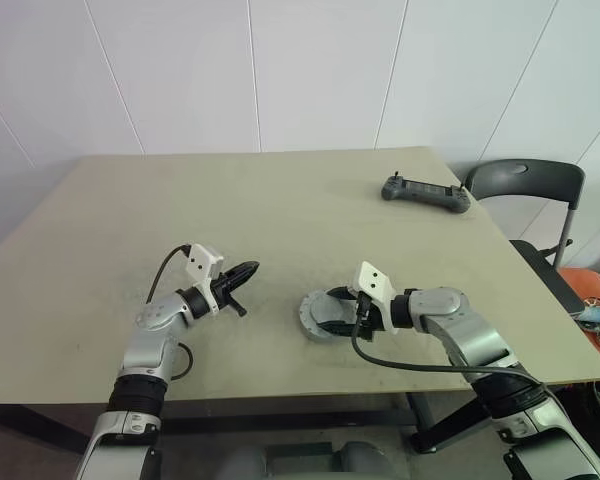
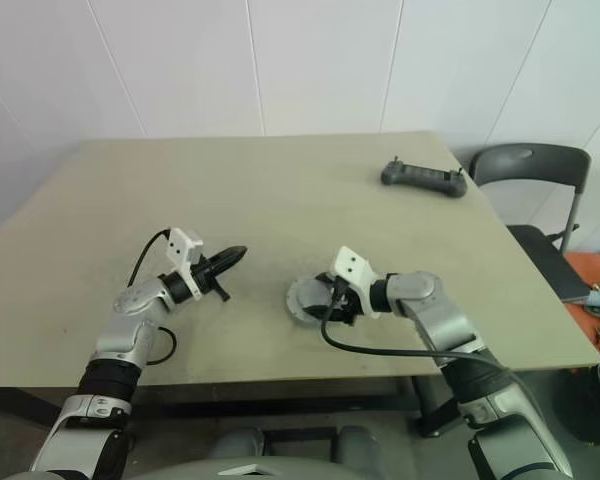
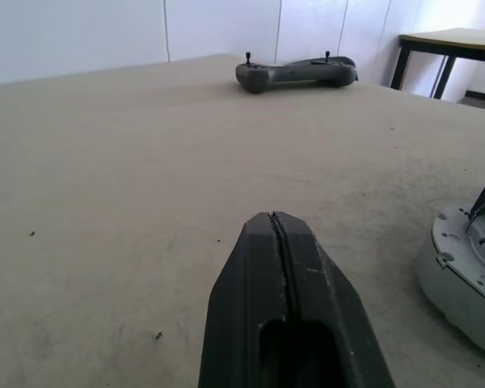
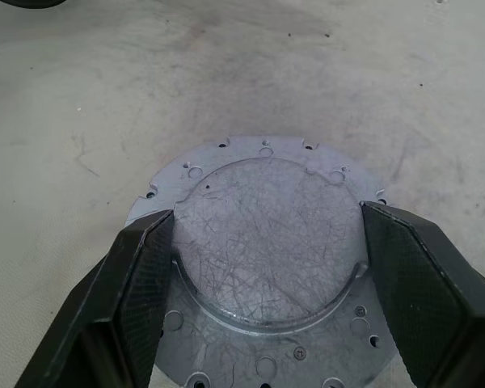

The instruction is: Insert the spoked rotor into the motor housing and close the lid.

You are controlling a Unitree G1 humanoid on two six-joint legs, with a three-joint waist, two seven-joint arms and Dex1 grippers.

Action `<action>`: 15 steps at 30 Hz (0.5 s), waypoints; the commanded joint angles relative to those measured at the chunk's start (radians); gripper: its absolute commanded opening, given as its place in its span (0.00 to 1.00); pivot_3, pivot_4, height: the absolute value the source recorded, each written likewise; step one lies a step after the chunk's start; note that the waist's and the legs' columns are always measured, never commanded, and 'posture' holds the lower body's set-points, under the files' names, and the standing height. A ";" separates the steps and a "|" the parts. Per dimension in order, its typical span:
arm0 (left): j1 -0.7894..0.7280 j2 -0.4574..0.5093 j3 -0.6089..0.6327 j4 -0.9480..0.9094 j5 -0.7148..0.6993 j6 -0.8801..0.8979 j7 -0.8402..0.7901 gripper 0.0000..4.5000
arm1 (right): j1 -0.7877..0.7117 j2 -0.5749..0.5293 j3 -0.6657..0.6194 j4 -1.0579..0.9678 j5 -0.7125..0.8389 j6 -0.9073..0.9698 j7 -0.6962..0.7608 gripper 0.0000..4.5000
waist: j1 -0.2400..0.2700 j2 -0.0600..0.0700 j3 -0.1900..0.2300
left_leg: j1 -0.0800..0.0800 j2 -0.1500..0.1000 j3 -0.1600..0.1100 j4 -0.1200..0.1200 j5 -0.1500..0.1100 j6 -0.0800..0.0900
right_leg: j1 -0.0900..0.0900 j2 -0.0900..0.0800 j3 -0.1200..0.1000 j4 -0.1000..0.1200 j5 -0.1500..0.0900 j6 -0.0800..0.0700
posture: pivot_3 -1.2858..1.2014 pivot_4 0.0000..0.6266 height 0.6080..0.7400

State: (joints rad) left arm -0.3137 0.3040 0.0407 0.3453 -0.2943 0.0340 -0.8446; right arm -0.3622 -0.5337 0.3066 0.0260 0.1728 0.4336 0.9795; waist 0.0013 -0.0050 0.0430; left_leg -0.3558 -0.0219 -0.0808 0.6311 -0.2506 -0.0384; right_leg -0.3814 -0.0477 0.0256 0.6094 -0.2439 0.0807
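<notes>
The right claw (image 4: pixel 267 267) is clamping the motor housing (image 4: pixel 263 267) on the bench (image 1: pixel 280 200), while the left claw (image 1: pixel 242 274) is hovering pressed together.

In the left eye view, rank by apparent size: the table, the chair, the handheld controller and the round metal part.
1. Table, by far the largest.
2. Chair, partly cut off by the table edge.
3. Controller and round metal part look alike; the part sits nearer the camera and the right fingers cover some of it, so no ranking.

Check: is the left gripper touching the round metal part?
Apart. In the left eye view, bare table separates the shut left gripper from the round metal part.
</notes>
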 commanded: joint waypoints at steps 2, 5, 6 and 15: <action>0.028 -0.017 -0.048 -0.105 -0.025 0.018 -0.043 0.00 | 0.028 -0.022 0.034 0.055 -0.051 0.047 -0.012 0.72 | 0.000 0.000 0.000 | -0.001 0.000 0.000 -0.001 0.001 0.001 | 0.000 0.000 0.000 0.000 0.000 0.000 | 0.52 0.00 1.00; 0.104 -0.037 -0.128 -0.242 -0.044 0.061 -0.090 0.00 | 0.021 -0.017 0.036 0.060 -0.052 0.043 -0.015 0.72 | 0.000 0.000 0.000 | -0.001 0.000 0.000 -0.003 0.002 0.003 | 0.001 0.000 0.000 0.000 0.000 0.000 | 0.52 0.00 1.00; 0.140 -0.038 -0.166 -0.297 -0.039 0.074 -0.099 0.00 | 0.018 -0.015 0.038 0.061 -0.053 0.042 -0.015 0.72 | 0.000 0.000 0.000 | -0.001 0.001 0.001 -0.003 0.002 0.003 | 0.001 0.000 0.000 0.001 0.000 0.000 | 0.52 0.00 1.00; 0.298 -0.015 -0.334 -0.452 0.115 0.017 -0.016 0.00 | 0.014 0.002 0.039 0.059 -0.046 0.046 -0.034 0.72 | -0.019 0.010 -0.001 | -0.004 0.003 -0.001 -0.002 0.000 0.000 | 0.000 0.001 -0.004 -0.014 0.000 0.000 | 0.52 0.00 1.00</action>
State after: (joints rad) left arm 0.0001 0.2786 -0.3047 -0.0829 -0.2234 0.1005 -0.8978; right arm -0.3721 -0.5264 0.3168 0.0311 0.1778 0.4370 0.9714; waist -0.0181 0.0052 0.0419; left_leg -0.3595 -0.0190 -0.0826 0.6292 -0.2511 -0.0386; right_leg -0.3809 -0.0483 0.0213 0.5944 -0.2443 0.0809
